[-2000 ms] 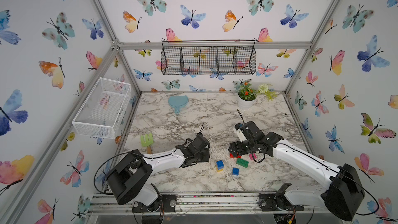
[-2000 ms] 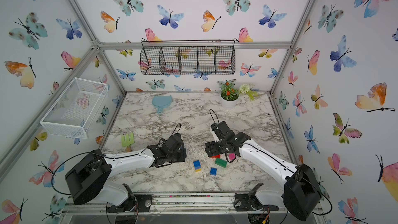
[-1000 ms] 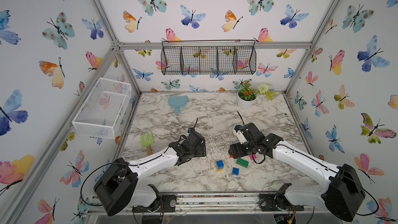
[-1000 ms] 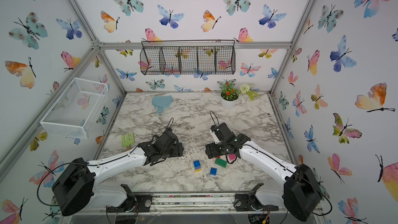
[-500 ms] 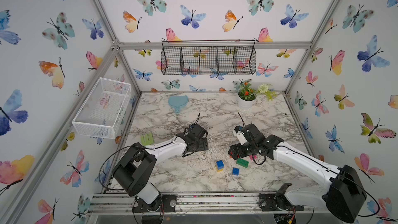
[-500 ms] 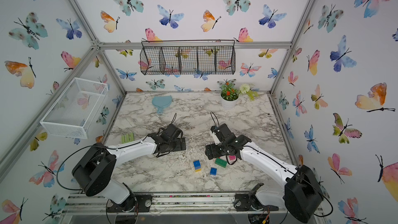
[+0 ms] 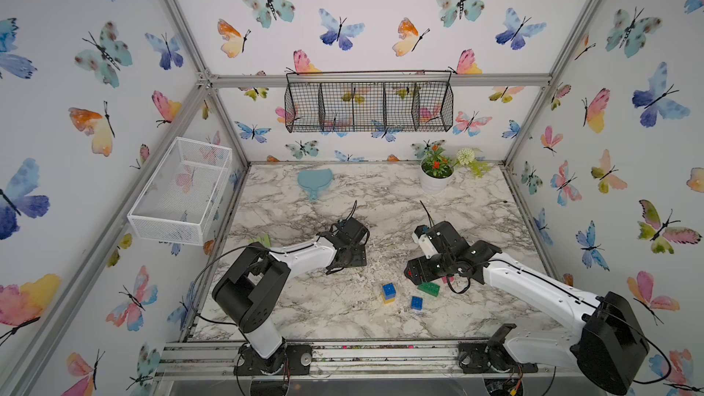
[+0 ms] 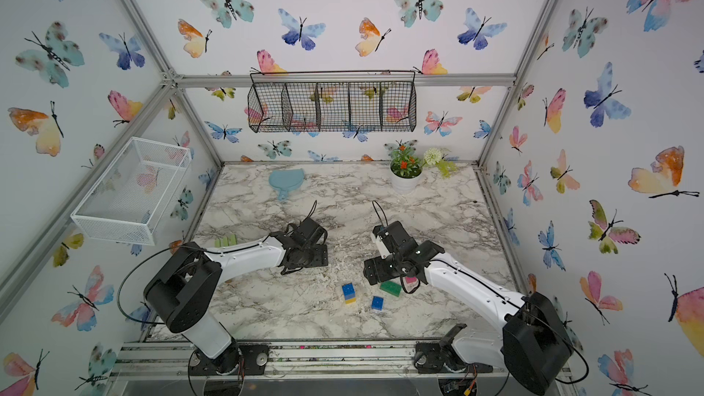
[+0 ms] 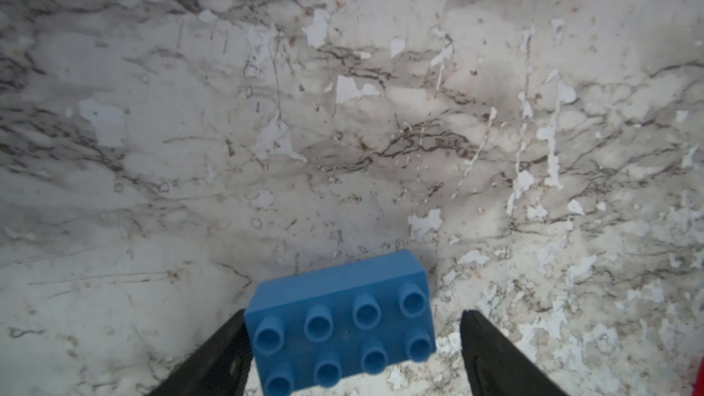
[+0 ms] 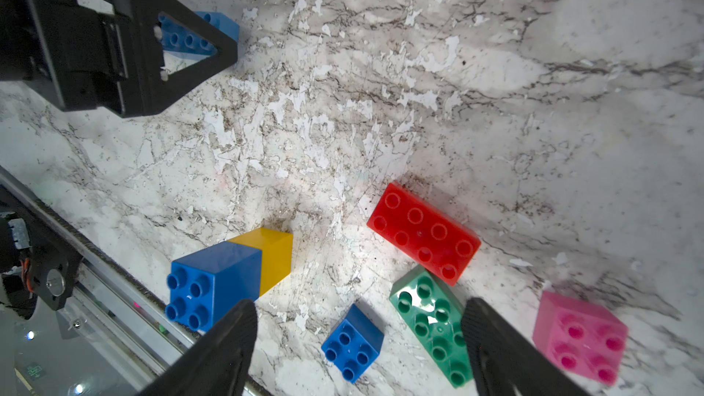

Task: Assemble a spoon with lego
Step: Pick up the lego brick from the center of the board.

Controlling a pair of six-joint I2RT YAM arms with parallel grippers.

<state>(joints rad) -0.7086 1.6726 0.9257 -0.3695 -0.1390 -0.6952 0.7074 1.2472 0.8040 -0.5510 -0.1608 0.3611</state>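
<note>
Overhead, in both top views, the left gripper [image 7: 348, 260] sits low on the marble tabletop [image 7: 304, 318] at centre frame, and what lies under its black fingers is hidden. The right gripper [image 7: 423, 274] hangs just right of centre. Lower in the frame, between the two, lie the blue-on-yellow stack [image 7: 388, 293], the small blue brick [image 7: 416, 302] and the green brick [image 7: 428, 289]. The pink brick [image 7: 447, 280] peeps out beside the right arm.

From the left wrist, the long light-blue brick [image 9: 343, 321] lies studs-up on the marble between the left gripper's fingers. One finger seems to touch a short end and the other stands clear of it, so the jaws are parted and straddle the brick without clamping it.

From the right wrist, the right gripper's fingers are spread wide with nothing held, above the small blue brick and the green brick. The red brick [image 10: 423, 232] touches the green one, and the pink brick is near but apart. The stack stands upright, only those two bricks joined
</note>
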